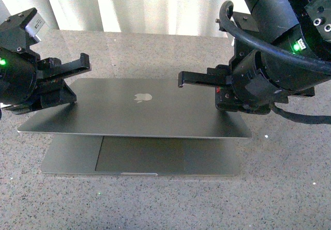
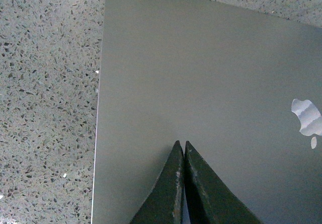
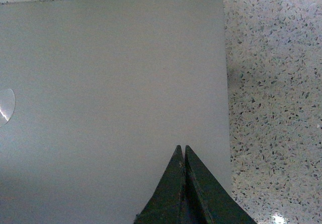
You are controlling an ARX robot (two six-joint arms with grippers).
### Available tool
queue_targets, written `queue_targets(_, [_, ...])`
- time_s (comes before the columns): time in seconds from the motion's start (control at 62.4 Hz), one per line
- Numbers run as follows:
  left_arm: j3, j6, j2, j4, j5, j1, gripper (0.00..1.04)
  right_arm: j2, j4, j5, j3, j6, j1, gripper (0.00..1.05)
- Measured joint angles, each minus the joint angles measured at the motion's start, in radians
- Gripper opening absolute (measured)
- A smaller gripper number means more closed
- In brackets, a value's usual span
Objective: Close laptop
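1. Found the slim space-grey metal laptop (image 1: 134, 113) in the middle of the speckled grey stone counter (image 1: 289, 188), its front edge toward the front camera.
2. Saw the lid (image 1: 98, 111), marked by a pale apple logo (image 1: 143, 97), lowered far over the flat base (image 1: 67, 160) but not shut, with a dark gap under its front edge.
3. Saw only the base's front strip past that edge, taken up mostly by the large dark trackpad (image 1: 155, 160).
4. Found the black left gripper (image 1: 83, 61) over the lid's left rear part, pointing toward the right.
5. Saw, in the left wrist view, its fingers (image 2: 171, 183) pressed together tip to tip, near the lid's straight left edge, holding nothing.
6. Found the black right gripper (image 1: 182, 80) over the lid's right rear part, pointing toward the left, with a thick black cable (image 1: 258, 39) looping over its arm.
7. Saw, in the right wrist view, its fingers (image 3: 173, 183) likewise closed to a point, gripping nothing, near the right edge and well short of the lid's rounded corner.
8. Could not tell whether either gripper touched the lid.
9. Noted open counter past both side edges and a broad band of it before the base's front edge.
10. Noted a pale curtain (image 1: 103, 2) behind the counter's far edge.
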Motion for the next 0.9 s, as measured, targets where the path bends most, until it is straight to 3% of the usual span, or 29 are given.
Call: queue_targets(0.897, [-0.021,-0.013,0.049,0.044,0.019,0.009,0.04,0.038,0.031,-0.017,-0.029,0.017,0.008,0.01])
